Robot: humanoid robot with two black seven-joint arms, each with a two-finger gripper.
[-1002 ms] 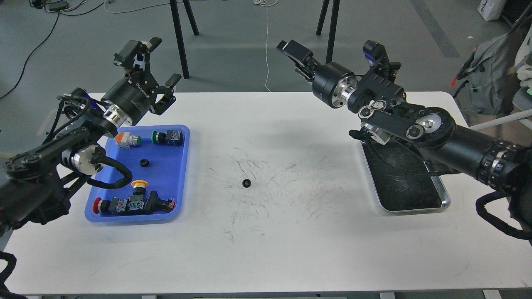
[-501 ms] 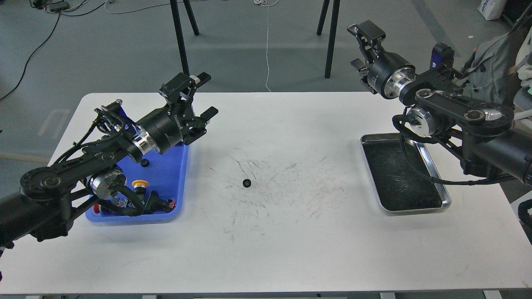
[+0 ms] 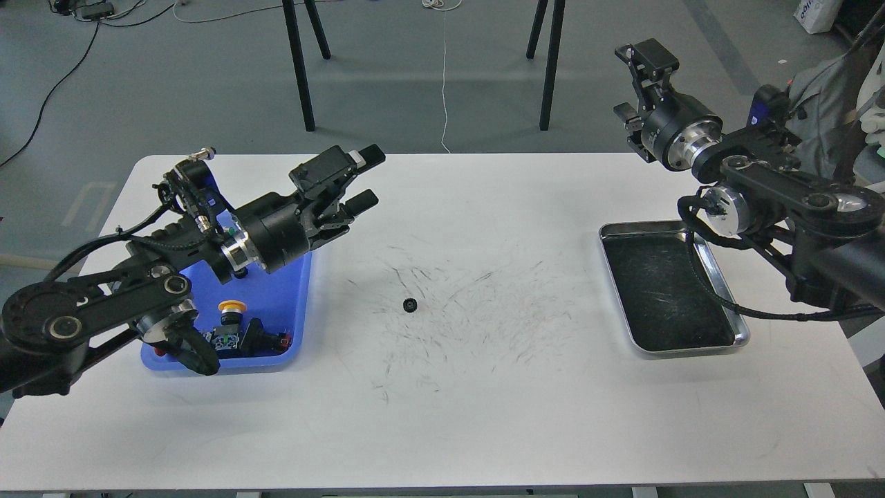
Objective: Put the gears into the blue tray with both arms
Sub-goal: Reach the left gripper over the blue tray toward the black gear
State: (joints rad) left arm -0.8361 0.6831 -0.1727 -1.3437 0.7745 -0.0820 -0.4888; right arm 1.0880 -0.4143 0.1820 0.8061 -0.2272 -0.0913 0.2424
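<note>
One small black gear (image 3: 409, 304) lies alone on the white table near its middle. The blue tray (image 3: 294, 304) sits at the left, with my left arm lying across its far half and hiding what is there. My left gripper (image 3: 368, 178) hovers just past the tray's far right corner, up and left of the gear, open and empty. My right gripper (image 3: 630, 81) is raised beyond the table's far right edge, far from the gear, its fingers apart with nothing between them.
Push-button switches lie in the blue tray's near end, one with a yellow cap (image 3: 229, 306). A steel tray (image 3: 741, 337) with a dark inside rests at the right, under my right arm's cables. Black stand legs rise behind the table.
My left gripper has swung right and lower, over the blue tray toward the table's middle. My right arm has pulled back right, uncovering the steel tray. The gear on the table has not moved.
</note>
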